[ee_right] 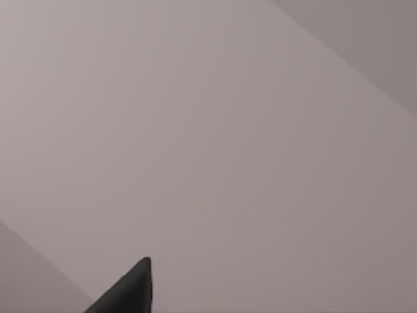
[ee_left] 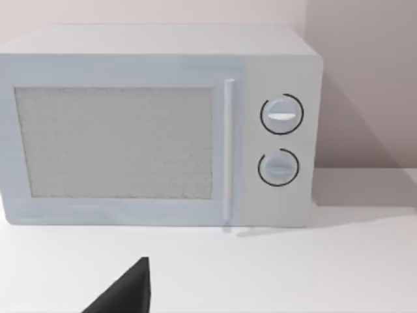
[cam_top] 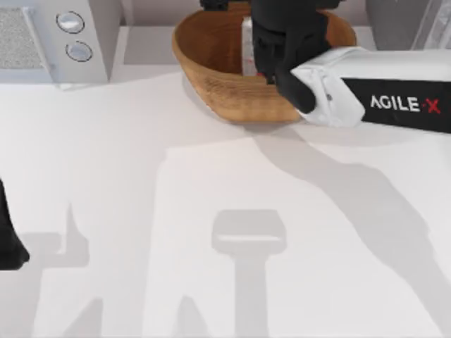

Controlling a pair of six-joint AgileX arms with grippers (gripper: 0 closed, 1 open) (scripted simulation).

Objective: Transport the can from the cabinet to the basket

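Top view: wicker basket (cam_top: 232,84) stood at the far middle of the white desk (cam_top: 141,211). Right arm (cam_top: 380,95) reached in from the desk's right side, with its black right hand (cam_top: 271,60) hanging over the basket's right half, inside the rim. Sliver of pale, silvery surface, perhaps the can (cam_top: 246,46), showed just beside that hand on the basket's inner side; too hidden to be sure, and grip on it could not be told, nor whether the fingers were apart or together. White microwave (cam_top: 63,39) with two round knobs stood left of the basket, well apart from it. Left arm (cam_top: 8,239) sat parked far from the basket at the desk's left edge.

Left wrist view: faced the microwave's front, with grey mesh door (ee_left: 114,140), vertical handle (ee_left: 228,150) and two knobs (ee_left: 281,114) stacked beside it. Dark fingertip (ee_left: 127,293) of the left hand jutted in low; open or closed could not be told.

Right wrist view: plain grey-pink wall (ee_right: 208,130), plus one dark fingertip (ee_right: 130,290).
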